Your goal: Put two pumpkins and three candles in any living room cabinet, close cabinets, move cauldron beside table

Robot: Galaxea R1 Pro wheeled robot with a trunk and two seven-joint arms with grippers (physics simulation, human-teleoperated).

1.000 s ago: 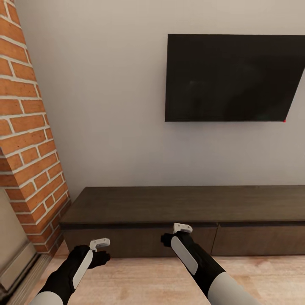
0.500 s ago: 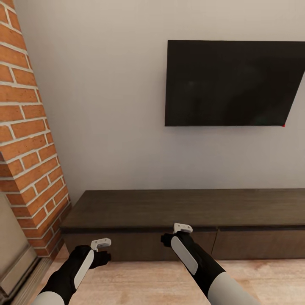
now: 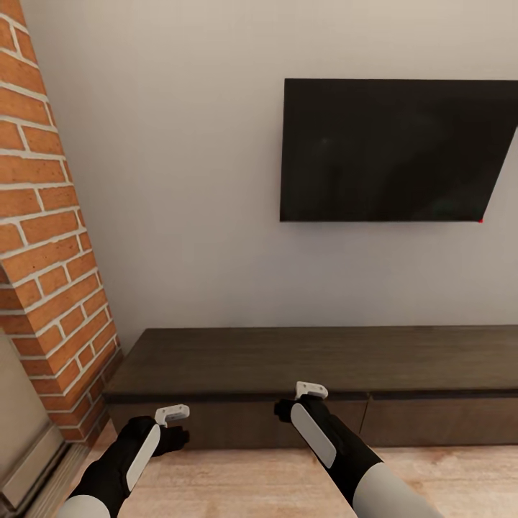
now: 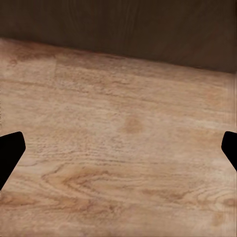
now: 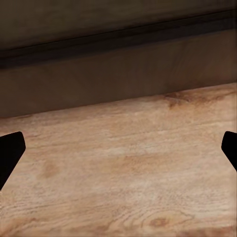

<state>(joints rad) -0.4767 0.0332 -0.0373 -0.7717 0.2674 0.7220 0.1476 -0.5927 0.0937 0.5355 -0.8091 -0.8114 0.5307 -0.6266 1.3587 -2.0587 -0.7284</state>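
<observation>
Cabinet (image 3: 316,360) stands against the grey wall ahead of you, long, low and dark brown, its flat top bare and its drawer fronts flush and shut as far as the head view reaches. Your left gripper (image 3: 173,424) hangs in front of the unit's left end, low, over the wooden floor (image 3: 237,482); your right gripper (image 3: 306,399) sits before the seam between two drawer fronts, a little higher. Neither touches the cabinet. In the left wrist view, your left fingertips (image 4: 10,153) stand at opposite edges of the frame, spread wide with nothing between them but floor boards, and the cabinet's base (image 4: 123,24) lies beyond the fingers, apart from them. Your right wrist view reports likewise: fingertips (image 5: 10,153) spread wide and holding nothing, floor beneath, the cabinet's front (image 5: 118,79) and its dark top edge ahead of them. A black television (image 3: 396,151) hangs on the wall above the unit, and a brick column (image 3: 50,266) stands at its left end.
</observation>
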